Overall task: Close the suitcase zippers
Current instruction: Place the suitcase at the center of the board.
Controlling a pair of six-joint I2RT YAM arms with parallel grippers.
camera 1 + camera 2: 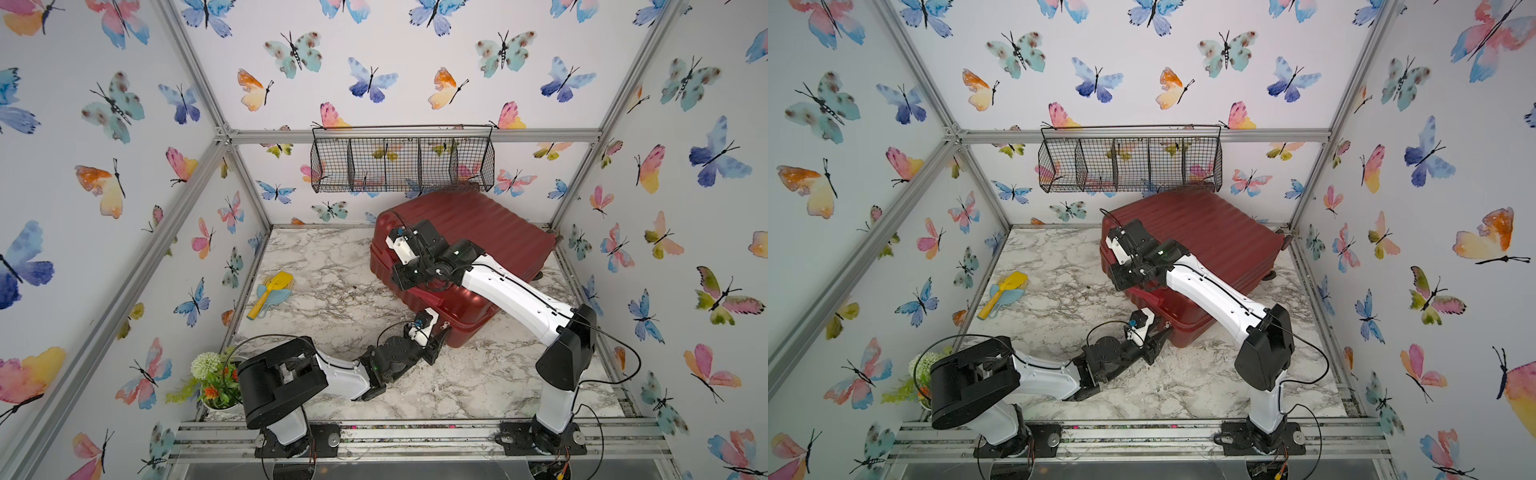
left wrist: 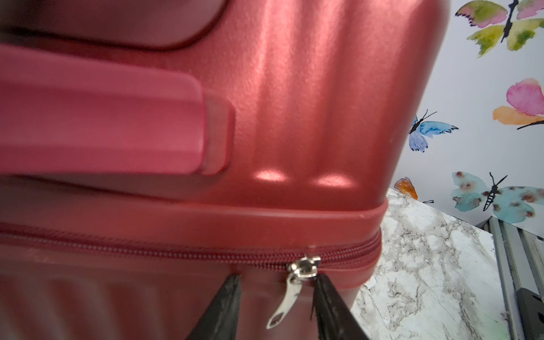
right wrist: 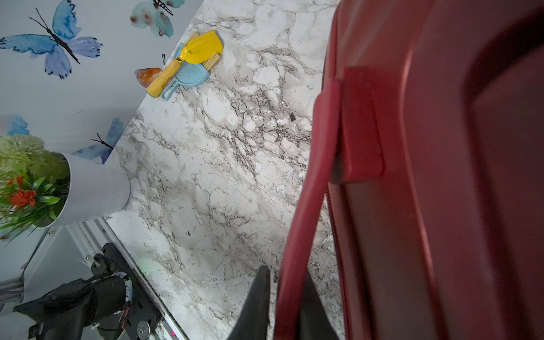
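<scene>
The marble tabletop (image 1: pixel 332 266) carries the suitcase (image 1: pixel 478 224), a blue dustpan (image 1: pixel 279 299) under a yellow brush (image 1: pixel 274 284), and a potted plant (image 1: pixel 214 382).

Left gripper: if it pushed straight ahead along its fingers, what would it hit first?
The silver zipper pull hangs between its fingers; straight on, the left gripper would likely meet the zipper track and the suitcase right behind it. Depth is hard to judge.

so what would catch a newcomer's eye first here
The dark red suitcase lying at the back right of the marble table, against loud butterfly wallpaper. The right hand is closed on its red handle, while the left hand has its fingers either side of the silver zipper pull, not yet pinching it.
</scene>
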